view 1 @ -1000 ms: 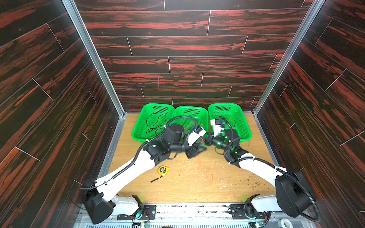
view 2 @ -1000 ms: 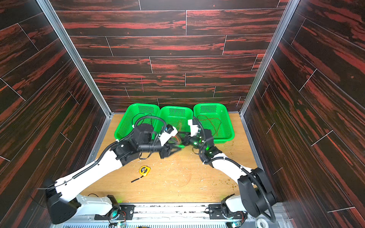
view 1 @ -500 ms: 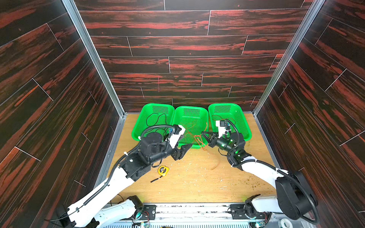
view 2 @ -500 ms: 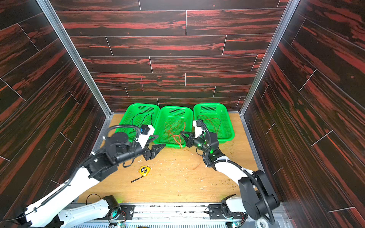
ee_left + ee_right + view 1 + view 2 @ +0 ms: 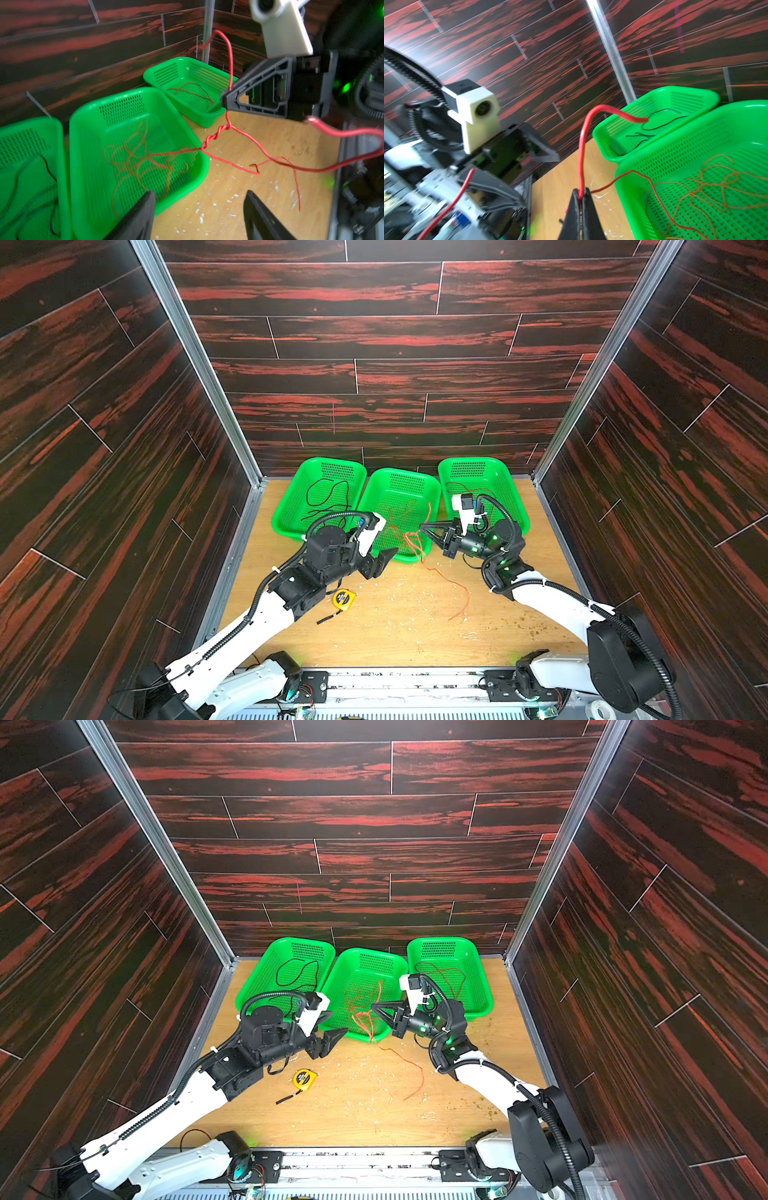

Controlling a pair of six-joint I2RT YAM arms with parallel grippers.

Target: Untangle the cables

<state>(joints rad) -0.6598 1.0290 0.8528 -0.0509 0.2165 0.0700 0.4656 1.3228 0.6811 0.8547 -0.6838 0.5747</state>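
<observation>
Dark plank walls, pale tabletop (image 5: pixel 395 639), three green baskets lined up at the back.

Change vs a sec ago: left gripper (image 5: pixel 381 561) was met tip-to-tip w/ right gripper (image 5: pixel 424 527) at ctr frame. Now it's been pulled back toward lower left, and its jaws are spread w/ nothing btwn them, so it's released, as confirmed in left wrist view.

Right gripper is kept clenched on the red cable (image 5: pixel 216 135), pinched right at the tips. From there the cable is hung in the air by the front rim of the middle basket (image 5: pixel 399 472), w/ its tail dangled above the tabletop toward lower right of ctr. A twisted stretch is seen just below the pinch. One strand is run into the basket, laid across the orange cable (image 5: pixel 133 158) loops. Whether they're hooked can't be told.

Black cable (image 5: pixel 324 497) is left alone in the left basket (image 5: pixel 324 460).

Judged: red is only partly lifted clear. The twist is prob. to be undone next, so a fresh left-side grip is needed.
</observation>
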